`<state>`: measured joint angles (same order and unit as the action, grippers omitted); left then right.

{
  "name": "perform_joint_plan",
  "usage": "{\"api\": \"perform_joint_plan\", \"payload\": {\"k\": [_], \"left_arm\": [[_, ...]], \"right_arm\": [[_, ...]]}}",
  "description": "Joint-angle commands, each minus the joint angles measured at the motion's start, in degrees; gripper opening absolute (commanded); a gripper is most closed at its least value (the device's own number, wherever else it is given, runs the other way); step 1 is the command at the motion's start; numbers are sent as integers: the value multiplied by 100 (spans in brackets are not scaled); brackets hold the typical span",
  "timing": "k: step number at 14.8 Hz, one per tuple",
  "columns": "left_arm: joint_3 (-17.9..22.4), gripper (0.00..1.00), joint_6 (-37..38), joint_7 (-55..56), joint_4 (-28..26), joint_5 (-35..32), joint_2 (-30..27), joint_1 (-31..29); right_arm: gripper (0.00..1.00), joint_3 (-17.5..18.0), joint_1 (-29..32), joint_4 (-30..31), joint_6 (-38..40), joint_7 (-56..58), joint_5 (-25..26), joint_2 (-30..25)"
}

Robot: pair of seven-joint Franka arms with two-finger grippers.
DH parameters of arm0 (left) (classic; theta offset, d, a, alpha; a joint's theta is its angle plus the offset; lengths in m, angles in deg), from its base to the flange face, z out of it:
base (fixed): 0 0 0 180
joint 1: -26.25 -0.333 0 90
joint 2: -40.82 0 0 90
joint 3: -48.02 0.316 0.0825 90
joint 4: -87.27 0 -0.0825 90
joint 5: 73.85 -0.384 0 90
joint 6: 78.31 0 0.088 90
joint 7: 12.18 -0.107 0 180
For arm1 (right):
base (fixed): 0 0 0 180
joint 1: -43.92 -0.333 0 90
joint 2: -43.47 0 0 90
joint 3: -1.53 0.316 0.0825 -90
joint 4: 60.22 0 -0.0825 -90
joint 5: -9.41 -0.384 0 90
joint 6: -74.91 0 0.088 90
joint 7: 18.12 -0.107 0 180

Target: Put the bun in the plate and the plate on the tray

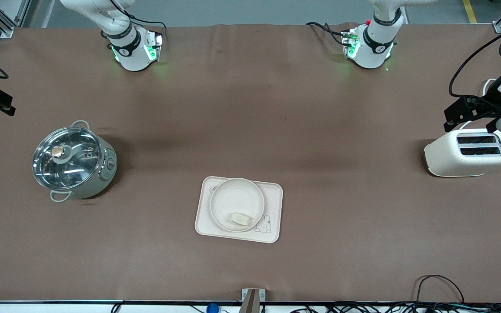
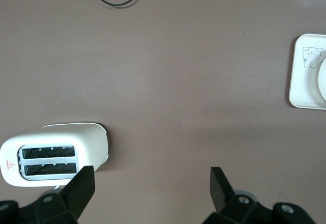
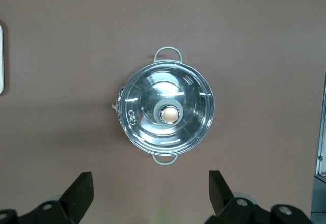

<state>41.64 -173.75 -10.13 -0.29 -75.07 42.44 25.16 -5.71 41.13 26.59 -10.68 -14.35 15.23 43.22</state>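
Bun: a pale lump lying in the plate, at the part of the dish nearest the front camera, just inside the rim.
Plate: round, cream-white, sitting on the tray; it covers most of the tray's middle.
Tray: cream rectangle with rounded corners, flat on the table, near the middle of its length and toward the front camera's edge. A small rabbit drawing shows at its corner next to the bun. My left wrist view catches that corner at the picture's edge.
My left gripper: fingers spread wide, nothing between them, touching nothing. It hangs over bare table just beside the toaster, at the left arm's end. That arm waits.
My right gripper: fingers also spread wide and empty, touching nothing. It hangs over bare table next to the pot, at the right arm's end, at the left edge of the front view. That arm waits too.
Table: brown mat, flat, faint creases; cables run along the edge nearest the front camera.
Toaster: white, two slots facing up, both dark.
Pot: pale green, with a glass lid, a round knob and two loop handles.
Bun to my grippers: well apart from both; the tray lies between the pot and the toaster.
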Motion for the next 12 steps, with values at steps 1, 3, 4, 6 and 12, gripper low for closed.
{"api": "perform_joint_plan", "payload": {"k": [1,3,4,6,12], "left_arm": [[13,100,78,-82,90,96,13,-23],[22,100,78,-91,90,96,13,-23],[22,100,78,-91,90,105,13,-23],[22,100,78,-91,81,96,13,-23],[31,100,78,-64,99,79,13,-23]], "right_arm": [[100,117,-20,55,-2,-34,51,-160],[98,240,-29,37,147,-43,7,-168],[98,267,-11,37,226,-70,-54,-168],[98,224,85,37,411,-35,-387,-168],[99,197,191,63,376,-26,-564,-133]]}}
